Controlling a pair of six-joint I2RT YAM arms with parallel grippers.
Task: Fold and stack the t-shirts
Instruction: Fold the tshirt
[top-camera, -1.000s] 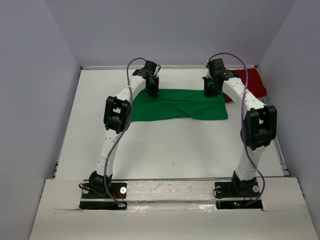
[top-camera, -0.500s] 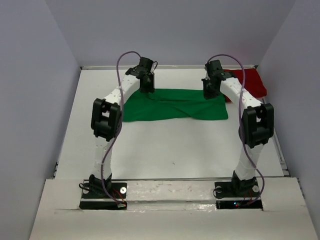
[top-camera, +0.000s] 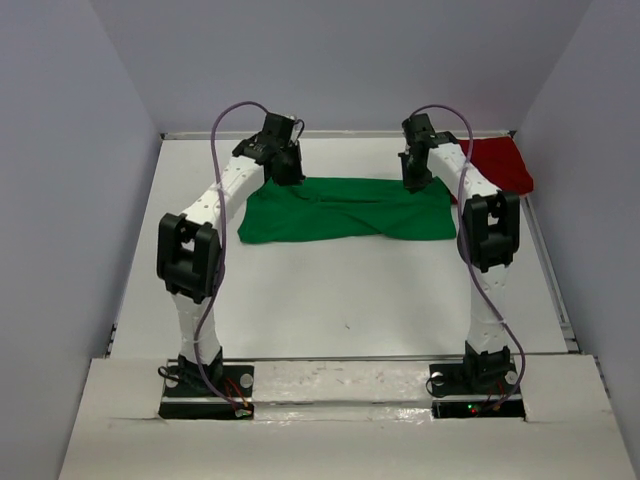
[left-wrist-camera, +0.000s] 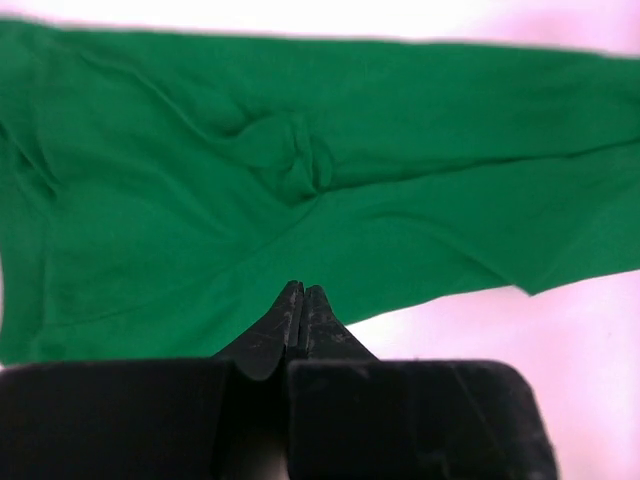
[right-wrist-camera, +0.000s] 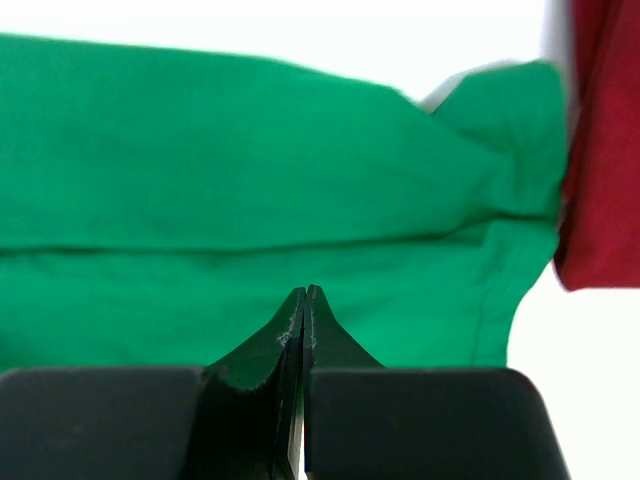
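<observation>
The green t-shirt lies folded into a wide band across the far half of the table, with a crease bunched near its middle. A dark red t-shirt lies folded at the far right, touching the green one's right end. My left gripper hangs over the green shirt's far left corner, its jaws pressed together with nothing between them. Above the shirt's far right part, my right gripper is likewise shut and empty. The red cloth shows at the right edge of the right wrist view.
The white table is boxed in by grey walls on the left, back and right. A raised rim runs along the table's right side. Both arm bases sit at the near edge.
My left arm has swung left and back; its gripper let go of the green shirt and shut again. The shirt's left end now reaches further left. The right gripper edged back.
</observation>
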